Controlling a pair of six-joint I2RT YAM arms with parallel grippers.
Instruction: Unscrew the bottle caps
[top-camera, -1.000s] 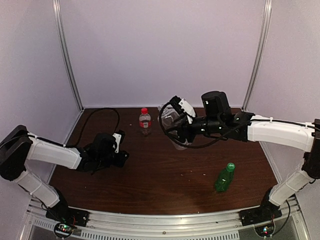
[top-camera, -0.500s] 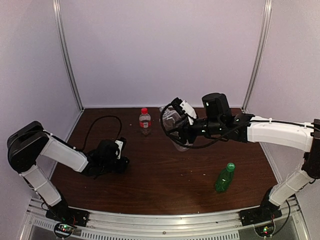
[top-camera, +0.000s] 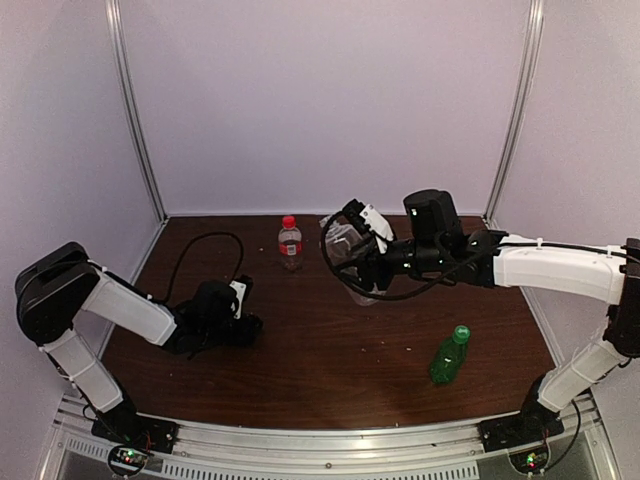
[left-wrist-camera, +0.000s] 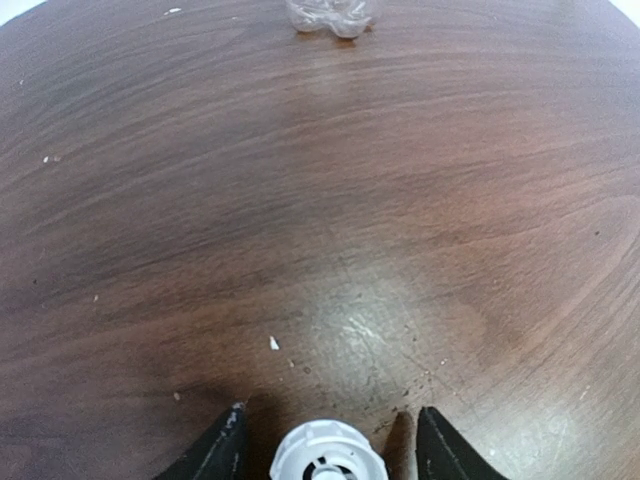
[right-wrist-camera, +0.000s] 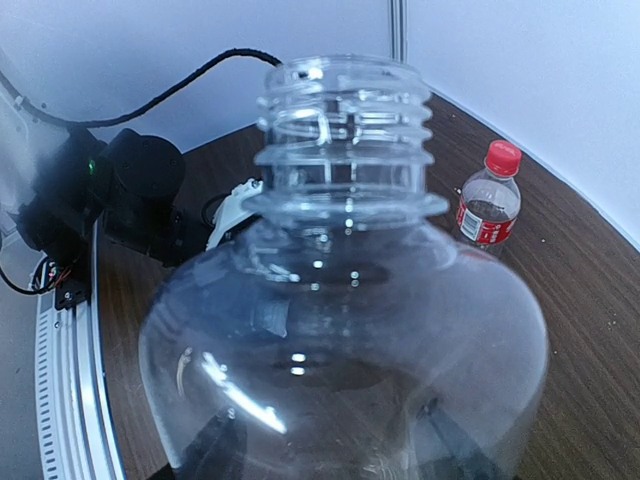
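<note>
While the right gripper (top-camera: 356, 262) grips the big clear bottle (right-wrist-camera: 345, 330) with its neck bare, the green cap (top-camera: 461, 331) is on its bottle front right, the red cap (top-camera: 289, 220) on its bottle at the back, and the left gripper (left-wrist-camera: 330, 422) sits with jaws parted around the loose white cap (left-wrist-camera: 328, 460).

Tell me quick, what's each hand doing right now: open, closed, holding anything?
Left hand: open, with the white cap loose between, not gripped.
Right hand: closed on the clear bottle, its neck uncapped.
</note>
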